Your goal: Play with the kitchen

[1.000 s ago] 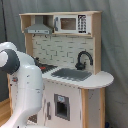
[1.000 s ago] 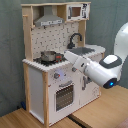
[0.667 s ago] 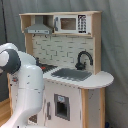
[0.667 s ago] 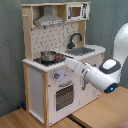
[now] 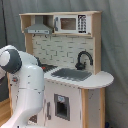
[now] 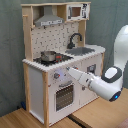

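Observation:
The kitchen (image 5: pixel 75 75) is a tall white and light-wood toy unit with a hood (image 5: pixel 38 29), microwave (image 5: pixel 73 23), black faucet (image 5: pixel 83 59) and silver sink (image 5: pixel 72 74). In the second exterior view the kitchen (image 6: pixel 37 85) shows its hob with a small pot (image 6: pixel 48 56), its knobs (image 6: pixel 56 76) and the oven door (image 6: pixel 64 95). My gripper (image 6: pixel 71 73) reaches in from the second exterior view's right and sits at the front panel by the knobs, above the oven door. In the first exterior view my own white arm (image 5: pixel 25 85) hides it.
A grey curtain hangs behind the kitchen. A wooden floor (image 6: pixel 20 120) lies in front of it. My arm's bulky elbow (image 6: pixel 110 85) hangs in front of the kitchen's lower cabinet.
My arm has dropped lower, bringing the gripper down to the knob panel. The kitchen itself has not moved.

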Controlling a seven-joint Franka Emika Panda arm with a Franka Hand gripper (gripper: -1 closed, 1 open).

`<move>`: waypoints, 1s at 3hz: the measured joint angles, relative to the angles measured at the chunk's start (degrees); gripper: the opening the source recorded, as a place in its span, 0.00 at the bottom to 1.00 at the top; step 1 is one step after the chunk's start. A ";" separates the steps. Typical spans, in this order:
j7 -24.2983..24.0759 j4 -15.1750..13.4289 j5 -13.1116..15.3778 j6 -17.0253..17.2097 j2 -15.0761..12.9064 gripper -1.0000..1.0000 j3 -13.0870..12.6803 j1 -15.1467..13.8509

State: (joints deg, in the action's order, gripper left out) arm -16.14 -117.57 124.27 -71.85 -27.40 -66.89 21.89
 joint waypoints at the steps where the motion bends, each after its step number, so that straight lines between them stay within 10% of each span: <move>1: -5.30 -2.81 0.00 -0.22 -0.61 1.00 0.52 -1.06; 3: -16.60 -6.21 0.00 -2.22 -0.75 1.00 0.79 -3.58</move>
State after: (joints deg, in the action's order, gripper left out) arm -32.74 -123.78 124.27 -74.07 -28.15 -66.10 18.31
